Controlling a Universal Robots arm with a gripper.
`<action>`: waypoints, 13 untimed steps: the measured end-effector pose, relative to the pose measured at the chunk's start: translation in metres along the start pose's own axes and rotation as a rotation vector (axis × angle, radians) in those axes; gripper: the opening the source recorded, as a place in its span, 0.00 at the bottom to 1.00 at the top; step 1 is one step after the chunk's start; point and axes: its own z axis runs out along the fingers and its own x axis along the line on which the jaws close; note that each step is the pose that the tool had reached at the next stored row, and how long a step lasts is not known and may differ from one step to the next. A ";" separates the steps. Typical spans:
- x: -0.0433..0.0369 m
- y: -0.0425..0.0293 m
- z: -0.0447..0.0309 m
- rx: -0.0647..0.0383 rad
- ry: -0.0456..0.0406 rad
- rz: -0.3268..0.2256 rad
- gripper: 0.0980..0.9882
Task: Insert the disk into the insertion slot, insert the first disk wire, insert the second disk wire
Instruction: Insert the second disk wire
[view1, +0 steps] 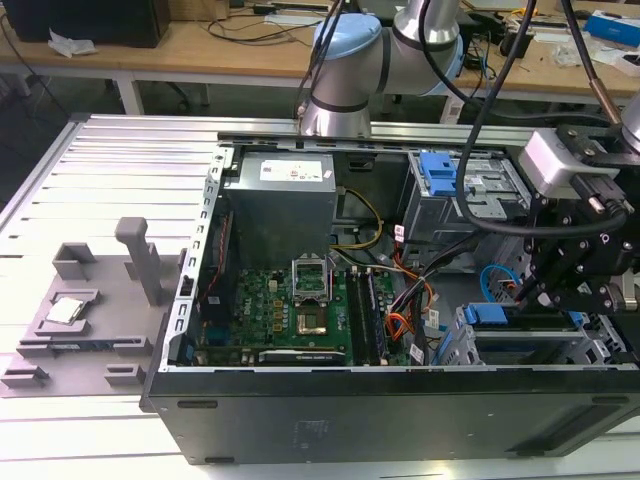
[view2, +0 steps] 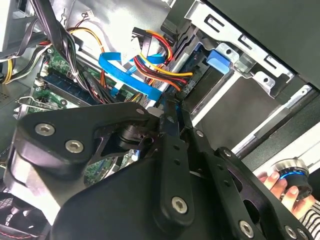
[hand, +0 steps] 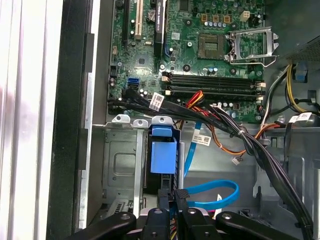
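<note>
The disk sits inside the insertion slot (view1: 535, 345), a grey drive cage at the case's front corner. Its blue carrier handle (view1: 490, 314) faces the motherboard and also appears in both wrist views (hand: 163, 150) (view2: 220, 60). My gripper (view1: 527, 292) hangs over the disk's connector end. In both wrist views its jaws stand close together (hand: 173, 196) (view2: 172, 104), closed on the black connector of a flat blue disk wire. A red, yellow and orange disk wire loops beside them.
A taller grey box with a blue latch (view1: 437, 170) stands behind the cage. Black cable bundles (hand: 240, 135) cross between the motherboard (view1: 285, 315) and the cage. A person's hand (view2: 280, 182) holds a knob outside the case. A grey fixture (view1: 90, 310) lies on the exterior view's left.
</note>
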 end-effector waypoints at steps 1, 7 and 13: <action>0.0003 0.0000 0.0005 0.000 0.0001 0.000 0.07; 0.0014 -0.0002 0.0029 0.000 0.0001 0.000 0.16; 0.0009 0.0009 -0.0121 0.000 0.0001 0.000 0.16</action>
